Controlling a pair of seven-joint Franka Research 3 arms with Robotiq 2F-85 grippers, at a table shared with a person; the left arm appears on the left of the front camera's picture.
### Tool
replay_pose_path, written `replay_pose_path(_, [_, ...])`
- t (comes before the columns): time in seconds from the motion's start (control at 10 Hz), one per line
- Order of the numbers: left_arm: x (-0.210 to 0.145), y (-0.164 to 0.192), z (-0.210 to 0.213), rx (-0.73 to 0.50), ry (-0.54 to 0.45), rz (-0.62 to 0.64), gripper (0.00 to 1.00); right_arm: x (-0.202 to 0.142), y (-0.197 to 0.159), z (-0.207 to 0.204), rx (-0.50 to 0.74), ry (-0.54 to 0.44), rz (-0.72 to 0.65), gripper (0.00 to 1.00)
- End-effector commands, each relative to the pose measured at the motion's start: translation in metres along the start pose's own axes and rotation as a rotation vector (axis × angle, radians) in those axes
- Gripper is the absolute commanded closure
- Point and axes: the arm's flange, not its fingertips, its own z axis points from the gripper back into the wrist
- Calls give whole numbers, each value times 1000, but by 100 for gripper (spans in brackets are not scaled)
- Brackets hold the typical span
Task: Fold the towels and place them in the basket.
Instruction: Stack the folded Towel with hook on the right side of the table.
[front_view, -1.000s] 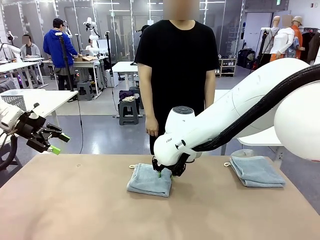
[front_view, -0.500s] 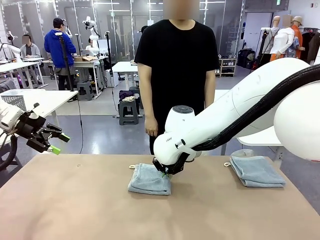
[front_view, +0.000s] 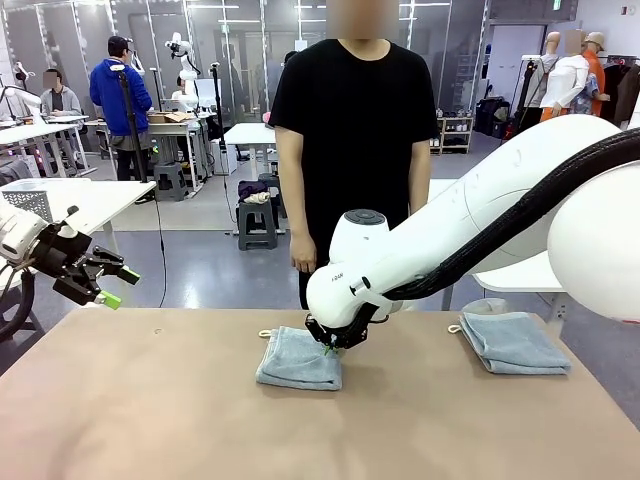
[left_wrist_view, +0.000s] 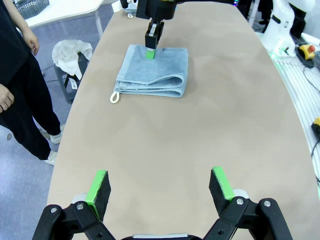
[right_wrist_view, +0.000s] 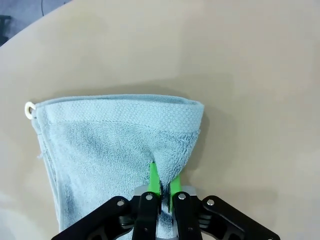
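Note:
A folded light blue-grey towel (front_view: 295, 362) lies at the middle of the tan table, its white loop at the far left corner. My right gripper (front_view: 328, 347) is shut on the towel's right edge, and the terry bunches up between the green pads (right_wrist_view: 154, 176). The left wrist view shows that same towel (left_wrist_view: 152, 72) and the right gripper (left_wrist_view: 151, 52) pinching it from above. Another folded towel (front_view: 515, 342) rests at the far right of the table. My left gripper (front_view: 118, 285) hangs open above the table's left edge, with nothing between its fingers (left_wrist_view: 100, 185). A corner of the grey mesh basket (left_wrist_view: 31, 5) sits on a white side table.
A person in black (front_view: 355, 130) stands at the far side of the table (front_view: 150, 420), hands down. A stool with a white cloth (left_wrist_view: 70, 52) stands on the floor beside the table. Bare tabletop spreads in front of the towels and to the left.
The right gripper has closed on the towel's right edge. The left arm has stayed still.

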Motion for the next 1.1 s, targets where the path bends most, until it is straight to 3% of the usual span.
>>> replay_pose_path(0.0, [2,-1,1,2,0,-5,0,-1,-1,-1,7,-8,1,100])
replay_pose_path(0.1, [2,-1,1,2,0,-5,0,-1,-1,-1,7,-8,1,100])
replay_pose_path(0.2, [2,-1,1,2,0,-5,0,0,0,0,0,0,0,91])
replay_pose_path(0.4, [2,-1,1,2,0,-5,0,-7,-19,32,27,-59,142,92])
replay_pose_path(0.6, [2,-1,1,2,0,-5,0,-1,-63,73,32,-68,245,92])
replay_pose_path(1.0, [2,-1,1,2,0,-5,0,19,-160,158,6,-104,299,92])
